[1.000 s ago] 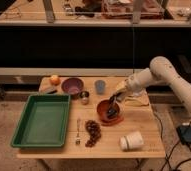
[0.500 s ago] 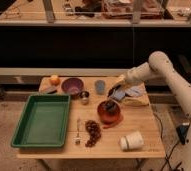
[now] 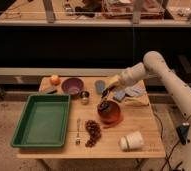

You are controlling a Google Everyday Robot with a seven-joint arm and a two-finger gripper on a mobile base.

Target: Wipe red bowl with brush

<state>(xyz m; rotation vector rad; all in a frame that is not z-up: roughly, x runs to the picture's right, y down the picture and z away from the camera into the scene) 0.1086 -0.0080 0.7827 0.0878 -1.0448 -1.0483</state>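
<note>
While the white arm reaches in from the right, its gripper (image 3: 108, 90) hangs just above the far rim of the red bowl (image 3: 110, 113), closed around the slim dark brush (image 3: 105, 100), whose bristle end points down into the bowl's darker inside. The bowl is round and shallow and sits near the middle of the wooden table (image 3: 149, 137). To its left lie a silver fork (image 3: 78, 132) and a dark, knobbly cluster (image 3: 93, 132). A green plastic tray (image 3: 41, 120) fills the left side. Behind stand a purple bowl (image 3: 72, 86), a small shiny metal cup (image 3: 84, 97) and an orange (image 3: 55, 79). A white cup (image 3: 131, 141) lies tipped near the front edge.
</note>
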